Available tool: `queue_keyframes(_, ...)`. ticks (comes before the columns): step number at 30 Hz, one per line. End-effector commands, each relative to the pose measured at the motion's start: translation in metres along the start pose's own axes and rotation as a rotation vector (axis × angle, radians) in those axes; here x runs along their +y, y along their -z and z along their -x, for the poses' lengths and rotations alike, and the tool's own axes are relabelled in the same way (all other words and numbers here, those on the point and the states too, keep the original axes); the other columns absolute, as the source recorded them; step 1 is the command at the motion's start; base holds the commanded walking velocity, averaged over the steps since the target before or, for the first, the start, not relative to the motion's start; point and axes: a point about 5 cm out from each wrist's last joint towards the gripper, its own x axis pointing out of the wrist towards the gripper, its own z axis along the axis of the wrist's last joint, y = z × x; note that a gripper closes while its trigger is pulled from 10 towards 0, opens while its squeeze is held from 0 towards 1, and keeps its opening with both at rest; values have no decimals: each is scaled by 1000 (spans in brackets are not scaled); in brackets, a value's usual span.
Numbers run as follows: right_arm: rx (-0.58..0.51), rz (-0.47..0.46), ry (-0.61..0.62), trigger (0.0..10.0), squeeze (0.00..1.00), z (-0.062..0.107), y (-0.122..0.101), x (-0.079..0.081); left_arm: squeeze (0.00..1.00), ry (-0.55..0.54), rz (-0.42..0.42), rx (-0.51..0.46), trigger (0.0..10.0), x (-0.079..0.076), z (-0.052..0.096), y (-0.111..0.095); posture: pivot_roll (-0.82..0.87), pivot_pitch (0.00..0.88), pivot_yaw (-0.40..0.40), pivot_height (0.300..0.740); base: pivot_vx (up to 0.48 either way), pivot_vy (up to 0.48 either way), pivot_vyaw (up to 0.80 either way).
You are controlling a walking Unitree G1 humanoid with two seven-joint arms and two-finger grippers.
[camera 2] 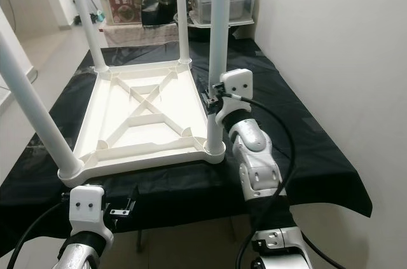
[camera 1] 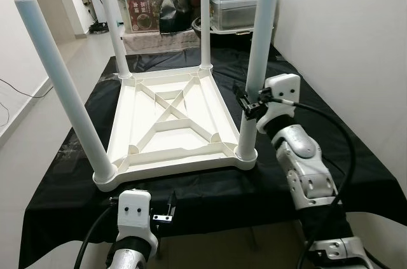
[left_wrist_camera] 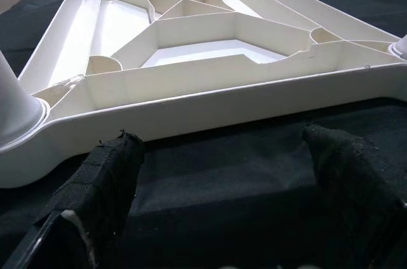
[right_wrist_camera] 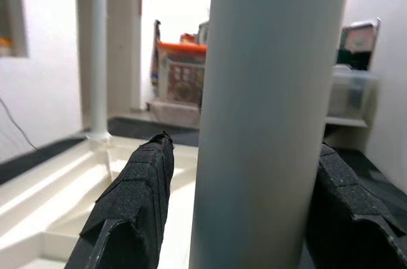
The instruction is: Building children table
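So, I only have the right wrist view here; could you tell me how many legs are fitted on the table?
Observer: All four white legs stand in the upturned table top, which lies on a black cloth.
Operator: Thank you. Which leg is my right gripper at?
Observer: The near right leg, roughly at mid-height, fingers on either side of it.
Operator: And the left arm?
Observer: The left gripper hangs open before the table top's near edge.
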Motion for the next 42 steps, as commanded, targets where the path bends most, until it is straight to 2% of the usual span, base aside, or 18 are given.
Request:
queue_keyframes(1,99,25,-12,10000,0,4,17,12,0,-9,3,8,10000,0,0,2,29,0,13,740,0,0,0)
queue_keyframes(6,154,40,1,10000,0,7,24,14,0,-8,3,7,10000,0,0,1,29,0,12,740,0,0,0)
queue_keyframes(11,271,60,102,10000,0,11,39,12,0,-9,4,5,10000,-1,1,0,34,0,9,740,0,0,0)
queue_keyframes(17,283,88,134,10000,0,7,37,18,0,-8,6,5,10000,0,1,0,32,0,13,740,0,0,0)
queue_keyframes(25,310,60,142,10000,0,4,42,26,0,-8,3,1,10000,-1,2,-1,38,0,14,740,0,0,0)
queue_keyframes(26,323,51,144,0,0,4,45,28,0,-7,2,0,10000,-1,2,-1,38,0,14,740,0,0,0)
queue_keyframes(31,375,-14,176,0,0,6,53,32,0,-7,1,1,10000,-1,3,-1,46,6,14,740,0,0,0)
queue_keyframes(36,381,-34,174,0,0,4,54,33,0,-5,0,2,10000,-1,3,-2,46,6,14,740,0,0,0)
queue_keyframes(37,402,-99,179,0,0,2,57,34,0,-4,-1,2,10000,-1,3,-2,46,6,14,740,0,0,0)
queue_keyframes(38,422,-221,176,0,0,-1,59,35,0,-5,-1,3,10000,-1,4,-2,56,10,17,740,0,0,0)
queue_keyframes(40,422,-221,176,0,0,-1,59,35,0,-5,-1,3,10000,-1,4,-2,56,10,17,740,0,0,0)
queue_keyframes(41,434,-309,173,0,0,-4,60,36,0,-5,-2,3,10000,-1,4,-1,56,10,17,740,0,0,0)
queue_keyframes(42,434,-309,173,0,0,-4,60,36,0,-5,-2,3,10000,-1,4,-1,56,10,17,740,0,0,0)
